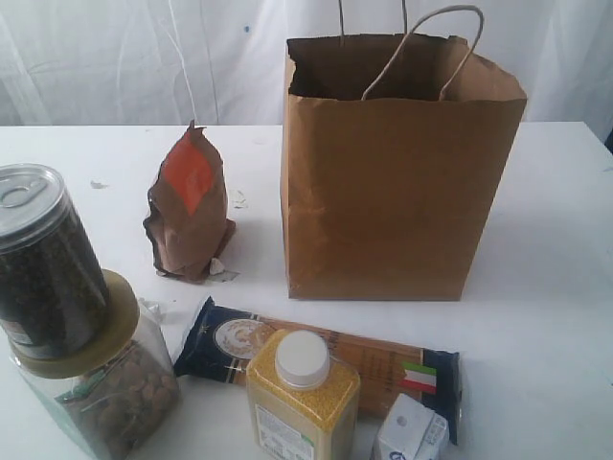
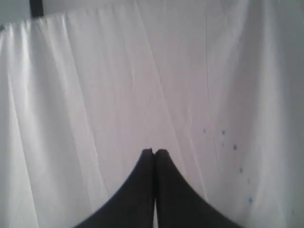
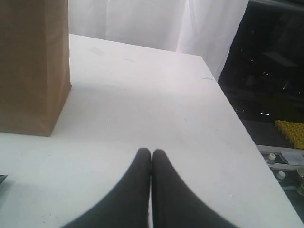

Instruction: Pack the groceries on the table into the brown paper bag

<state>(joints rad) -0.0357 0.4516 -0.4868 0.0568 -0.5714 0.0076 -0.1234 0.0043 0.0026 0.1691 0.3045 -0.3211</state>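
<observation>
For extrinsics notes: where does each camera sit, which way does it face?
Exterior: off the arms, near table edge, looks across groceries to the brown paper bag and white curtain; no robot parts.
Left wrist: on left arm, faces the curtain; shut left gripper shows.
Right wrist: on right arm, looks over the table past the bag; shut right gripper shows.
Shared: exterior and right wrist both see bag, table.
</observation>
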